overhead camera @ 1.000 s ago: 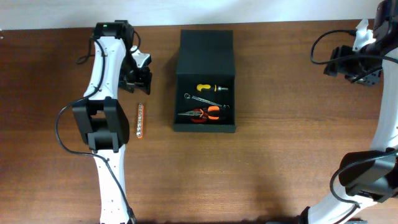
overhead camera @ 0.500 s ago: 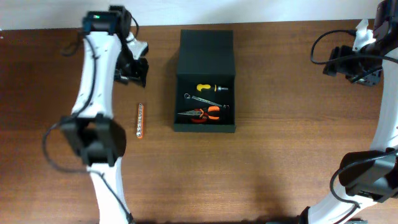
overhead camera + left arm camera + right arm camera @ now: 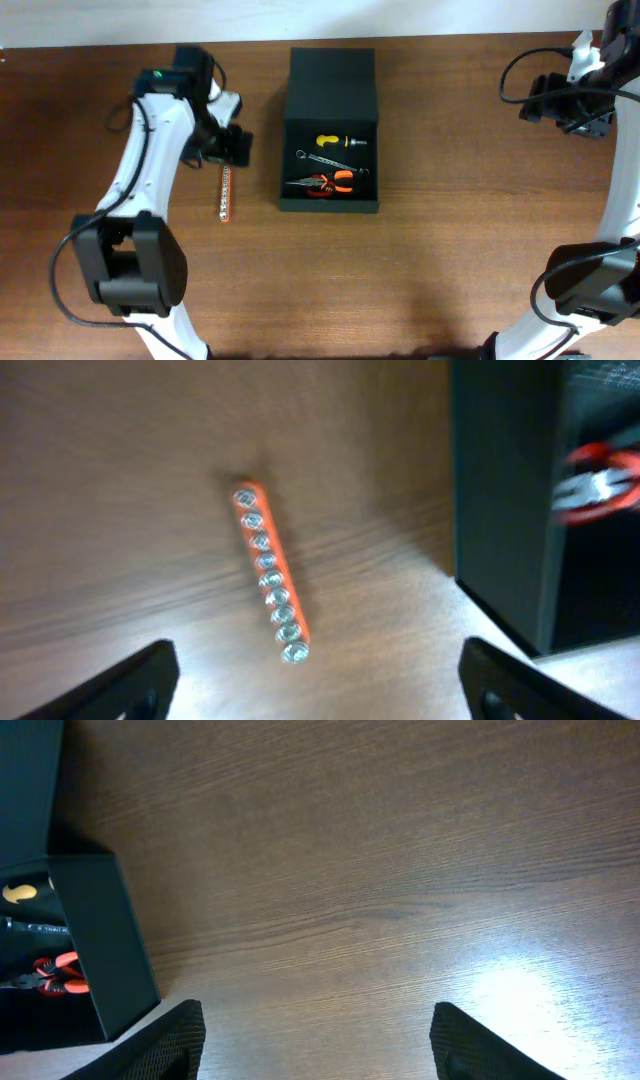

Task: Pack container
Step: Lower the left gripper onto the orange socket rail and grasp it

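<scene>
**Left arm lining up on the socket strip**

The left gripper [image 3: 235, 150], its fingers wide apart and empty, hovers over the far end of the orange socket strip [image 3: 270, 572]. The strip lies just left of the open container [image 3: 329, 130], far-centre on the table [image 3: 450, 260]. The gripper should centre on the strip and straddle its width before closing. Half a second earlier it stood lower. The right gripper [image 3: 318, 1020] is open and empty.

No words, numbers or signs can be read. The orange plastic strip of shiny metal sockets [image 3: 270, 572], at nine o'clock from the dark green square cardboard box [image 3: 332, 85], is seen plainly but shows no readable writing.
</scene>
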You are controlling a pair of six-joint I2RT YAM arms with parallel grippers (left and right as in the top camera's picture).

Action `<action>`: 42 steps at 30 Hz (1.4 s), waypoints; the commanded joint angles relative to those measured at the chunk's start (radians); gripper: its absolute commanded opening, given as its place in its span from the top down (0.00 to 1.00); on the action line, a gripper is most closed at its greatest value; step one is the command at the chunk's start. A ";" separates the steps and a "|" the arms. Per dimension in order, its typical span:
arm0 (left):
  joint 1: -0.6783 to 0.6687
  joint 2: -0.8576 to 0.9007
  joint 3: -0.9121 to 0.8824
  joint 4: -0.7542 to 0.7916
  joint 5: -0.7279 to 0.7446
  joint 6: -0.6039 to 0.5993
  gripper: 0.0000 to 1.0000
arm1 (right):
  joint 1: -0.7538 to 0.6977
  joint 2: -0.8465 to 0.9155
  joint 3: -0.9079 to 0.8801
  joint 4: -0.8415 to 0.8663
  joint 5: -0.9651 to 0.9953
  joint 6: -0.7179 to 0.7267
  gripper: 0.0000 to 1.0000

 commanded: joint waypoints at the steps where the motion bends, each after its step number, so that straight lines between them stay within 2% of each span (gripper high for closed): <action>1: 0.009 -0.011 -0.078 0.043 0.060 -0.013 0.10 | 0.002 0.003 0.000 0.000 0.006 0.005 0.28; 5: 0.009 -0.011 -0.119 0.077 0.058 -0.013 0.10 | 0.002 0.003 0.000 0.001 0.006 0.005 0.28; 10: 0.009 -0.011 -0.122 0.115 -0.013 -0.033 0.11 | 0.002 0.003 0.000 0.004 0.006 0.005 0.28; 11: 0.009 -0.011 -0.126 0.116 -0.024 -0.044 0.16 | 0.002 0.003 0.000 0.004 0.006 0.005 0.28; 15: 0.009 -0.011 -0.164 0.132 -0.070 -0.074 0.17 | 0.002 0.003 0.000 0.004 0.006 0.005 0.28; 22: 0.009 -0.011 -0.255 0.192 -0.078 -0.079 0.19 | 0.002 0.003 0.000 0.004 0.006 0.005 0.28; 36: 0.009 -0.010 -0.369 0.306 -0.105 -0.221 0.22 | 0.002 0.003 0.000 0.003 0.005 0.005 0.29; 42: 0.009 -0.010 -0.391 0.332 -0.106 -0.227 0.21 | 0.002 0.003 0.000 0.003 0.005 0.005 0.28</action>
